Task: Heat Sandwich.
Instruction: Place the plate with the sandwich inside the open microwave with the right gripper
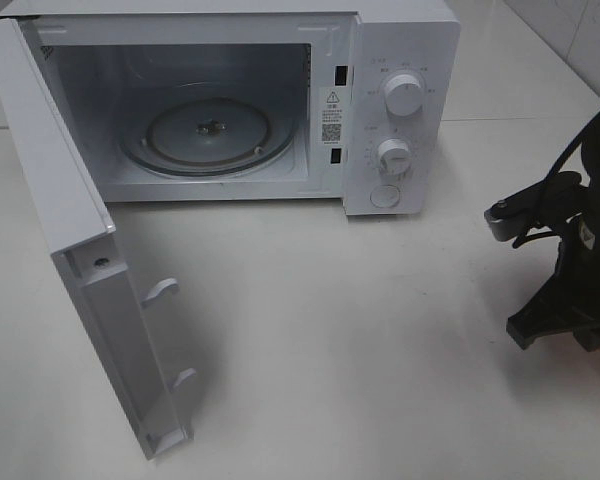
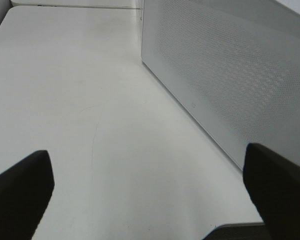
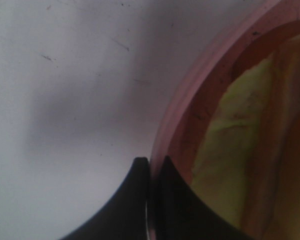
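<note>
1. The left gripper (image 2: 147,152) is seen only in its own wrist view. Its two dark fingers (image 2: 20,195) stand wide apart with nothing between them, above the white table (image 2: 90,100).
2. Just beside that gripper stands a white panel with a fine dotted mesh (image 2: 230,75), upright on the table. I cannot tell for certain which face of the microwave it is.
3. In the high view, the microwave's door (image 1: 120,330) is swung fully open to the left, its inner side with two latch hooks facing the camera.
4. The microwave (image 1: 410,40) sits at the back of the table, with its cavity open to the front. The round glass turntable (image 1: 210,135) lies flat on the cavity floor.
5. To the right of the cavity is the control panel, with an upper dial (image 1: 404,97), a lower dial (image 1: 392,155) and a round button (image 1: 385,196) below them.
6. The right arm (image 1: 570,270) is at the far right edge of the high view, well apart from the microwave and low over the table.
7. The right gripper (image 3: 151,161) is pinched together on the rim of the pink plate (image 3: 182,102), with one finger outside the rim and one inside.
8. The sandwich (image 3: 240,150) lies on that plate, right next to the gripper. Its pale green-yellow filling shows beside a tan edge. It appears only in the right wrist view.
</note>
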You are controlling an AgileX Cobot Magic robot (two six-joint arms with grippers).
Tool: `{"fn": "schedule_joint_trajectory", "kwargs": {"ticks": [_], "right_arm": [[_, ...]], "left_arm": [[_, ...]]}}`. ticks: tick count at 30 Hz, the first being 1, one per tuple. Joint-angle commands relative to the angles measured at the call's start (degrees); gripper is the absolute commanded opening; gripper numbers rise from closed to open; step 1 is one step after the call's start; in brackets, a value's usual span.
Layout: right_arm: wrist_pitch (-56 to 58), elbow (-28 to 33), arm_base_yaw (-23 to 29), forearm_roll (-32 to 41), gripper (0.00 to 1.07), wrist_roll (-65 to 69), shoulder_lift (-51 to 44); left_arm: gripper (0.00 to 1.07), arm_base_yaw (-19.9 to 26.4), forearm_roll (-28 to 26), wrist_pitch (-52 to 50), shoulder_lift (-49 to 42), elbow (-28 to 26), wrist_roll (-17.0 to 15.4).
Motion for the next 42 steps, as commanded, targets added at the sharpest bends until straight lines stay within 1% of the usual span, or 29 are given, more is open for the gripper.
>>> {"fn": "schedule_joint_trajectory", "kwargs": {"ticks": [1,3,9,12,20,22,25,27,30,31,33,36,37,39,42], "right_arm": [[2.52,-0.4,0.23,-1.15,0.0,0.17,-1.89],[3.32,-0.4,0.23,-1.15,0.0,0.06,-3.09],[6.47,-0.4,3.38,-1.2,0.0,-0.23,-7.28],[7.16,-0.4,4.07,-1.2,0.0,-0.46,-8.19],[9.57,-0.4,7.96,-1.09,0.0,-0.97,-10.43],[10.71,-0.4,10.14,-1.09,0.0,-1.49,-10.77],[11.23,-0.4,11.4,-0.97,0.0,-1.72,-10.94],[11.63,-0.4,13.75,-0.97,0.0,-2.12,-11.46],[11.86,-0.4,15.13,-0.97,0.0,-2.46,-12.03],[11.97,-0.4,16.79,-0.97,0.0,-2.81,-12.61],[11.97,-0.4,17.59,-0.97,0.0,-2.92,-12.83],[12.15,-0.4,20.8,-0.97,0.0,-3.5,-14.09],[12.15,-0.4,20.8,-0.97,0.0,-3.5,-14.09],[12.15,-0.4,22.8,-0.97,0.0,-4.58,-15.24],[12.43,-0.4,24.18,-0.97,0.0,-5.5,-15.99]], "left_arm": [[0.98,-0.29,-0.17,-0.57,-1.09,0.17,-0.06],[0.98,-0.29,-0.17,-0.57,-1.09,0.17,-0.06],[0.98,-0.29,-0.17,-0.57,-1.09,0.17,-0.06],[0.98,-0.29,-0.17,-0.57,-1.09,0.17,-0.06],[0.98,-0.29,-0.17,-0.57,-1.09,0.17,-0.06],[0.98,-0.29,-0.17,-0.57,-1.09,0.17,-0.06],[0.98,-0.29,-0.17,-0.57,-1.09,0.17,-0.06],[0.98,-0.29,-0.17,-0.57,-1.09,0.17,-0.06],[0.98,-0.29,-0.17,-0.57,-1.09,0.17,-0.06],[0.98,-0.29,-0.17,-0.57,-1.09,0.17,-0.06],[0.98,-0.29,-0.17,-0.57,-1.09,0.17,-0.06],[0.98,-0.29,-0.17,-0.57,-1.09,0.17,-0.06],[0.98,-0.29,-0.17,-0.57,-1.09,0.17,-0.06],[0.98,-0.29,-0.17,-0.57,-1.09,0.17,-0.06],[0.98,-0.29,-0.17,-0.57,-1.09,0.17,-0.06]]}}
